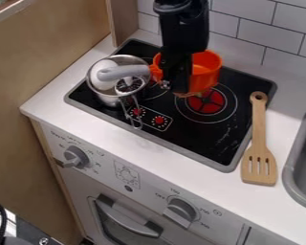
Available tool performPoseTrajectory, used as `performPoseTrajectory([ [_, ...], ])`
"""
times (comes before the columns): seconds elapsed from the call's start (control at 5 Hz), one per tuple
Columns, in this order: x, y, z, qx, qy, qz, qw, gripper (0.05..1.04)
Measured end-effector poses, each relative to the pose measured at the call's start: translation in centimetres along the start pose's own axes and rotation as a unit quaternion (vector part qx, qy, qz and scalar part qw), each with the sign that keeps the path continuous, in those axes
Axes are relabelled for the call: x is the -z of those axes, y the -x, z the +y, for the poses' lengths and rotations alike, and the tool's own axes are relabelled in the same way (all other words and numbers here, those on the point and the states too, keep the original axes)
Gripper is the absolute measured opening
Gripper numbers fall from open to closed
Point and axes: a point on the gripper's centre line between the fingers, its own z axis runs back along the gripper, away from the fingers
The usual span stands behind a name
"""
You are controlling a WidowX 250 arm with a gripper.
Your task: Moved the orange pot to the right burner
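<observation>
Black stove (192, 139): the right burner (208, 105) lies just right and viewer-side of the gripper (175, 88) at the orange pot (208, 72); whether it grips, I cannot tell.

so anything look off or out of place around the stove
The wooden spatula lies askew across the edge of the stovetop, its blade on the counter. Pale streaks near it could be smudges or glare; no clear spill.

A toy kitchen: a stove (191, 139) with a burner (208, 104), an oven door (125, 219), a sink (296, 190) and wall tiles (274, 34).
</observation>
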Motion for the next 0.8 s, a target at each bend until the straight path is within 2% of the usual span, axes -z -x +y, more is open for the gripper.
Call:
performPoseTrajectory([
  [0.4,1.3,0.3,1.6,-0.002,-0.024,0.005,0.9997,0.056],
  [0.8,2.2,-1.0,1.8,-0.018,-0.044,0.029,0.9985,0.056],
])
